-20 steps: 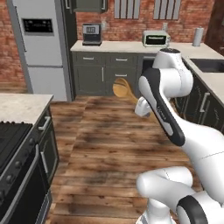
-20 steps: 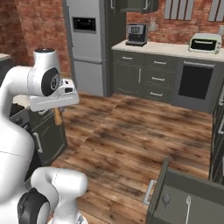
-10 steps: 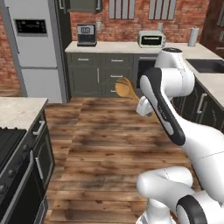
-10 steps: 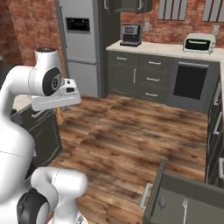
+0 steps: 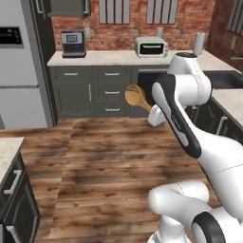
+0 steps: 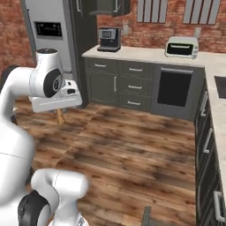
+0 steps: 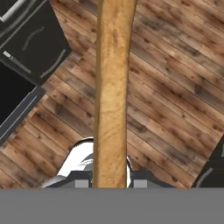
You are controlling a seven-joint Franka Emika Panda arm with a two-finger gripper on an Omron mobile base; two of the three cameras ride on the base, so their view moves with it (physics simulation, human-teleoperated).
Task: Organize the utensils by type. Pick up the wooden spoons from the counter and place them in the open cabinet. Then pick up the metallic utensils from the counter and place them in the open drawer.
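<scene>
My gripper [image 7: 111, 180] is shut on the long handle of a light-brown wooden spoon [image 7: 111, 83], which runs straight up the hand view over the plank floor. In the left base view the spoon's round bowl [image 5: 136, 96] sticks out to the left of the hand [image 5: 155, 115], in mid-air in front of the far cupboards. Seen from the right base, the gripper [image 6: 58, 109] points down, with the spoon's handle end [image 6: 59, 117] showing below it. A beige counter [image 5: 118, 58] runs along the brick back wall.
On the far counter stand a coffee machine [image 5: 73, 43] and a toaster oven [image 5: 151, 47]. A grey fridge [image 6: 47, 37] stands at the left, and a second counter [image 6: 217, 92] runs along the right. An edge of the open dark drawer [image 7: 33, 46] shows at the bottom of the right base view.
The whole scene has slid left in both base views, so the camera has moved. The arm keeps its pose and its grip on the wooden spoon.
</scene>
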